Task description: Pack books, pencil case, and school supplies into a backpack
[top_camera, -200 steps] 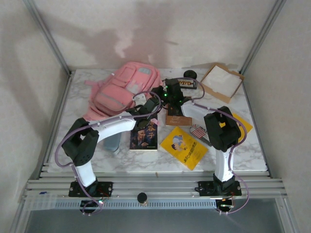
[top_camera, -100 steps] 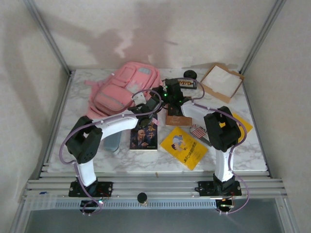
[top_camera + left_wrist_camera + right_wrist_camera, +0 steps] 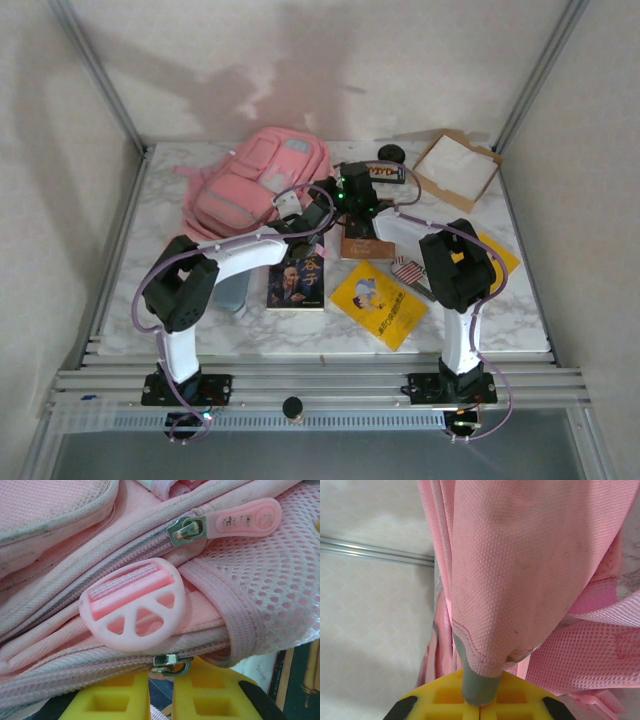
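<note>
The pink backpack lies at the back left. My left gripper is at its near right edge. The yellow fingers stand a narrow slit apart, with a metal zipper slider at their tips. My right gripper is shut on a grey-edged pink flap of the backpack and holds it up. The dark blue book, brown book, two yellow books and flag-striped pack lie on the table. The grey-blue pencil case peeks from under my left arm.
A cardboard tray with a white inside sits at the back right. A black item with orange marks and a black round object lie behind the grippers. A second zipper pull and a round pink buckle are on the bag.
My left arm's elbow has swung right and towards the back. Both grippers have stayed at the backpack's right edge.
</note>
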